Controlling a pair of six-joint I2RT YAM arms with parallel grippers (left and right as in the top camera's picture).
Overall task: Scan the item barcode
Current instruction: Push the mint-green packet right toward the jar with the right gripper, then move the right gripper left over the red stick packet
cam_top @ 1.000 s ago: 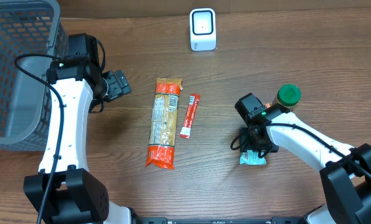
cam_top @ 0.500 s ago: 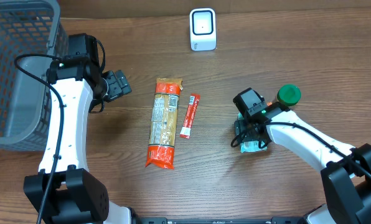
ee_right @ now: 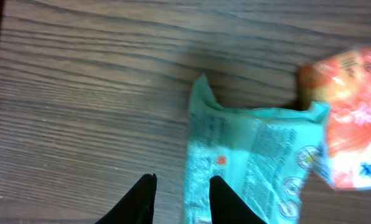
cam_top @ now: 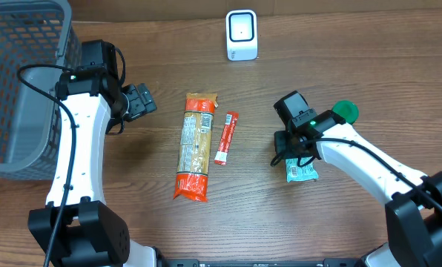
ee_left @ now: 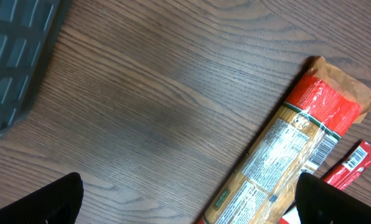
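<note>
A teal packet [cam_top: 301, 172] lies flat on the wooden table right of centre, and in the right wrist view the teal packet [ee_right: 254, 162] fills the lower middle. My right gripper [cam_top: 291, 154] hangs over its left edge. In the right wrist view the right gripper [ee_right: 180, 200] has a narrow gap: one finger over bare wood, the other over the packet, the edge lying between them unpinched. The white scanner [cam_top: 242, 35] stands at the far edge. My left gripper [cam_top: 142, 101] hovers wide open left of the pasta packet [cam_top: 194, 146]; the left gripper [ee_left: 188, 208] holds nothing.
A red stick sachet [cam_top: 225, 137] lies beside the pasta packet [ee_left: 291, 149]. A green-lidded jar [cam_top: 345, 112] stands behind my right arm; something printed orange [ee_right: 353, 112] borders the teal packet. A grey basket [cam_top: 21, 81] fills the far left.
My right gripper has moved toward the far side and a little left, and its jaws have narrowed. The teal packet has shifted toward the far side. The left arm has not moved.
</note>
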